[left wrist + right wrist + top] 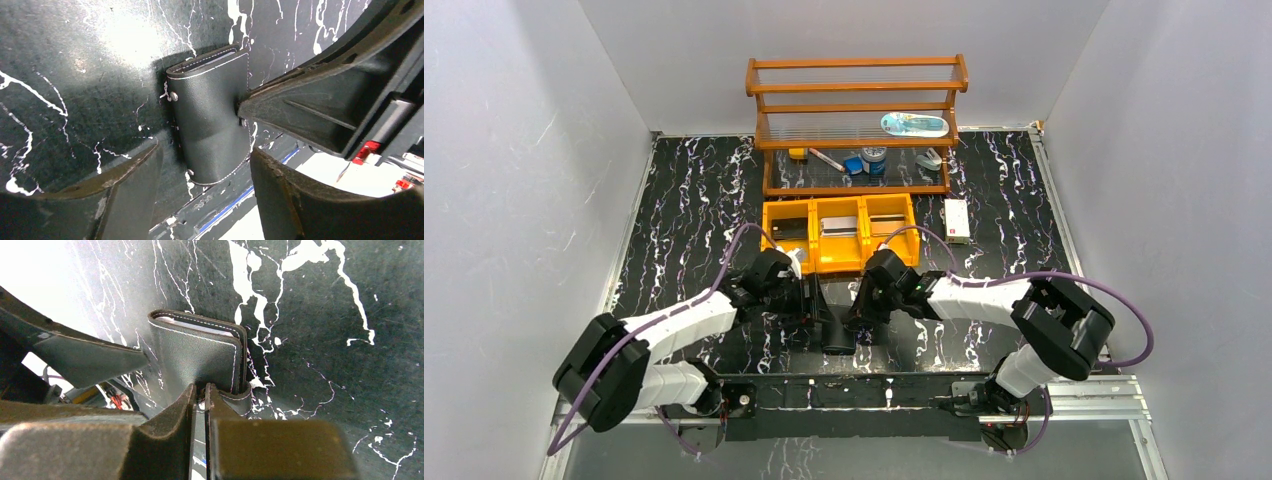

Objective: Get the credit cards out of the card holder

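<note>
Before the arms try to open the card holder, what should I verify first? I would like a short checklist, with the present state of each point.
1. Right gripper pinches the card holder at its edge: ok.
2. Left gripper is open, and the card holder shows between its fingers: ok.
3. Card holder is unfolded: not ok, it is folded shut.
4. Cards can be reached: cannot tell. Only a pale strip shows inside the fold.
5. Yellow tray is not between the grippers: ok, it stands behind them.
</note>
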You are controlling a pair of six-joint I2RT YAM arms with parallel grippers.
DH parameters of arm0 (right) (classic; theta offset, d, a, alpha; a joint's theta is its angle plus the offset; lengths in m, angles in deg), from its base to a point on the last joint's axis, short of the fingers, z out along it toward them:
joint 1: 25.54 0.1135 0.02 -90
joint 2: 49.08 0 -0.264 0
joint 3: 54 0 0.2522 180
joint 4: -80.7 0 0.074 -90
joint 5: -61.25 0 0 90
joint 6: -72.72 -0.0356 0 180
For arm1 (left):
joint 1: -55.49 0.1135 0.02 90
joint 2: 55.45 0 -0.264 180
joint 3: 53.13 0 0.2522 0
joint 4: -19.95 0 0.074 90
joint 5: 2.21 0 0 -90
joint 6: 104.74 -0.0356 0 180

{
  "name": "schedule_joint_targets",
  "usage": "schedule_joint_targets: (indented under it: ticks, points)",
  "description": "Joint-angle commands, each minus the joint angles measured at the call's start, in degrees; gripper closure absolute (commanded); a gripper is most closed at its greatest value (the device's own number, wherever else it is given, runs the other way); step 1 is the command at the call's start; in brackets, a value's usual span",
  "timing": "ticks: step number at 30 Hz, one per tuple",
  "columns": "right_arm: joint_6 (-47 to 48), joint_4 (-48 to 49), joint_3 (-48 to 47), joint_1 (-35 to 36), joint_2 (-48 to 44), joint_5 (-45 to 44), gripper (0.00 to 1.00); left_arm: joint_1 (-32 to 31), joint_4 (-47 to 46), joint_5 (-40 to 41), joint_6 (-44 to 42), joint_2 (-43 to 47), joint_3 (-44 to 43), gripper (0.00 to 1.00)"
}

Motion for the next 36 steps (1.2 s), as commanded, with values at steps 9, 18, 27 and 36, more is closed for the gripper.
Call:
schedule_joint_targets:
  ticks: [9, 18, 27, 36]
  points:
    - [-1.6, 2.8, 3.4, -1.5, -1.5, 2.6, 0.93, -5.7, -2.7, 1.6, -0.4, -9.6, -0.8, 0.52]
    - [-1.2, 1.8, 3.7, -2.4, -3.4, 2.7, 0.96, -8.4, 3.0, 11.3, 1.3, -12.0, -1.5, 0.7]
    - [2.5, -6.1, -0.3, -2.4, -4.8, 0.6, 0.91, -8.4, 3.6, 12.8, 1.9, -10.3, -1.6, 0.79]
    - [6.2, -18.5, -10.4, 0.1, -0.8, -5.0, 0.58, -8.4, 2.6, 11.6, 1.3, -6.9, -1.9, 0.8]
